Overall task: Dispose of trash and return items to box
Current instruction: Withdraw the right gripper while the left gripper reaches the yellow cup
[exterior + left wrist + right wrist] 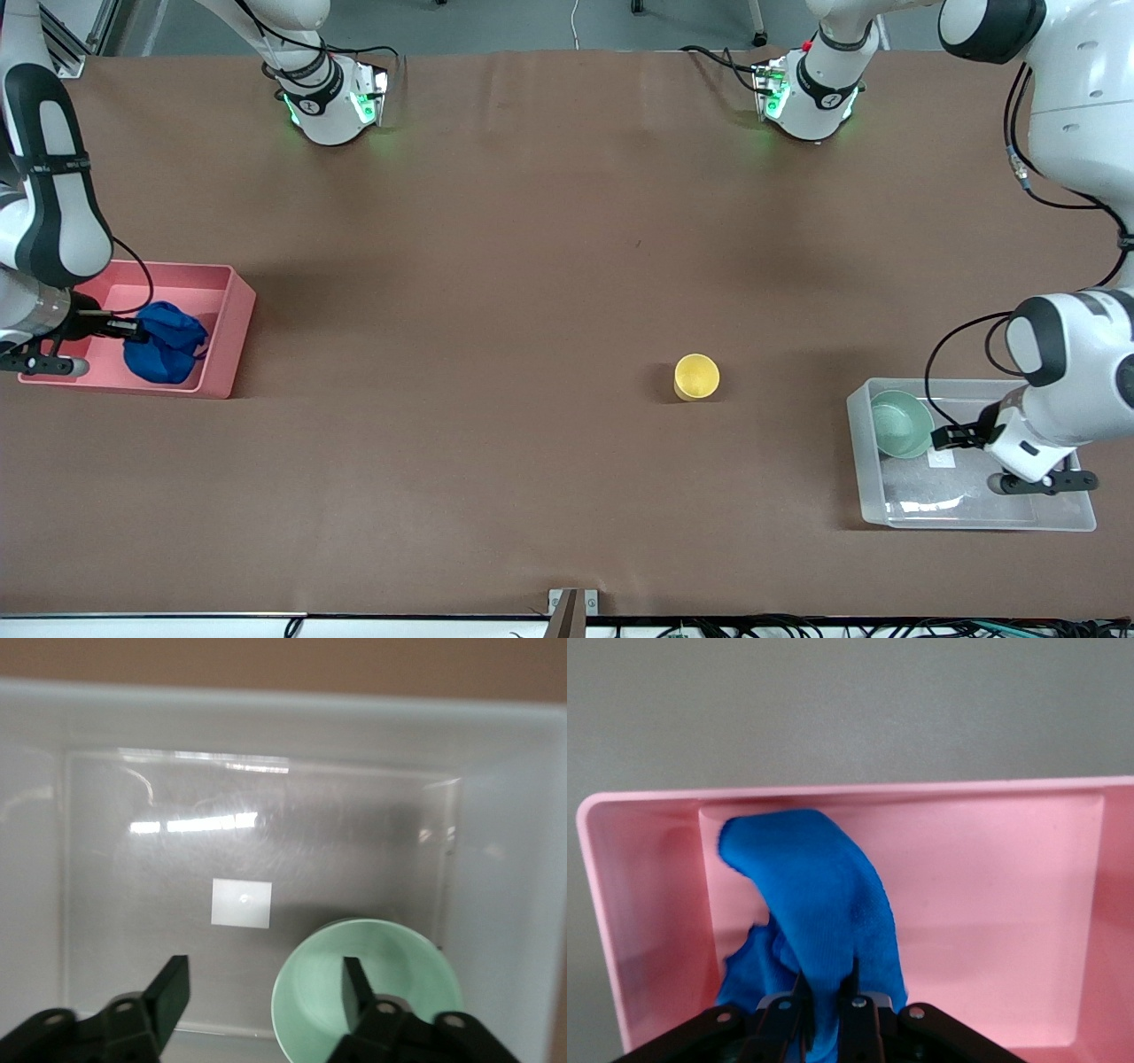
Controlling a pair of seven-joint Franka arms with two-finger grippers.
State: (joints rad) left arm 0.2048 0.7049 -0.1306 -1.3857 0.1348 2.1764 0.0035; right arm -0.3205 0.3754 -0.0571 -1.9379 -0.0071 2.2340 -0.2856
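Note:
The deep blue wad of trash is inside the pink bin at the right arm's end of the table. My right gripper is shut on the wad, which drapes from the fingers in the right wrist view. The mint-green bowl sits in the clear tub at the left arm's end. My left gripper is open over the tub, one finger above the bowl and the other above the tub floor. The yellow cup stands upright on the table between bin and tub.
A white square sticker lies on the tub floor beside the bowl. The pink bin's walls surround the wad. Both robot bases stand farthest from the front camera. A small bracket sits at the table's nearest edge.

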